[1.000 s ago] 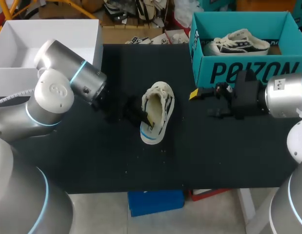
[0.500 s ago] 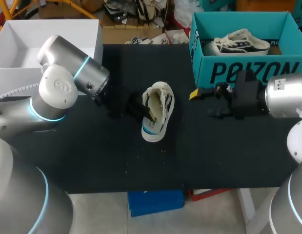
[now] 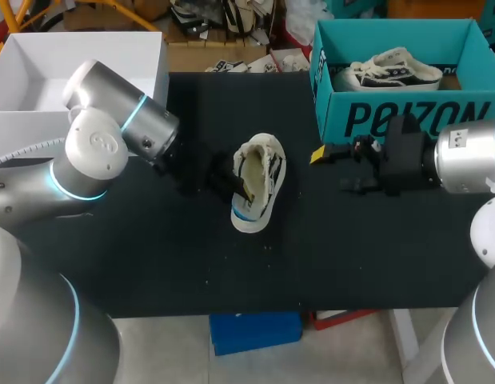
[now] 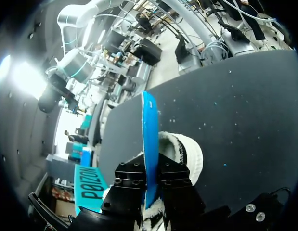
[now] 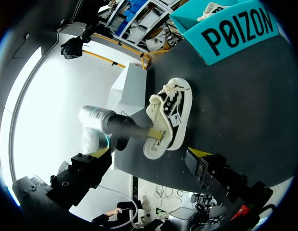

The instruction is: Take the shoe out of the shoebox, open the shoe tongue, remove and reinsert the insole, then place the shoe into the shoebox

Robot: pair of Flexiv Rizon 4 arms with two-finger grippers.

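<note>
Where the head view looks down, the shoe (image 3: 259, 180) sits on the black table (image 3: 151, 256). It is out of the teal shoebox (image 3: 407, 116) and well apart from it, on the side nearer the left arm. A second shoe (image 3: 391, 70) lies inside the shoebox. The left gripper (image 3: 237, 188) reaches into the shoe's heel end. The right gripper (image 3: 331, 168) hangs just in front of the shoebox's front wall, released and holding nothing.

Left wrist view: a thin blue insole (image 4: 149, 144) stands edge-on, and the left gripper (image 4: 149, 185) is clenched on it with a black finger (image 4: 129, 180) pressed to each face. The shoe's pale fleecy mouth (image 4: 185, 149) is just beyond the fingers. The shoebox (image 4: 88, 180) is off to the side.

Right wrist view: the shoe (image 5: 170, 113) lies between the shoebox (image 5: 235, 29) and the left arm, laces showing. The right gripper (image 5: 148, 154) has its fingers spread wide, with the shoe ahead of it.

Handling, as judged:
- The insole looks light and floppy, and is likely to buckle if pushed from its far end.
- A hold near its heel end, feeding it toe-first, seems best.
- The shoe is light with a soft upper and would probably slide on the table if left unbraced.
- The rubber sole rim or heel counter looks the firmest place to grip.
- The laces and tongue are poor holds.
</note>
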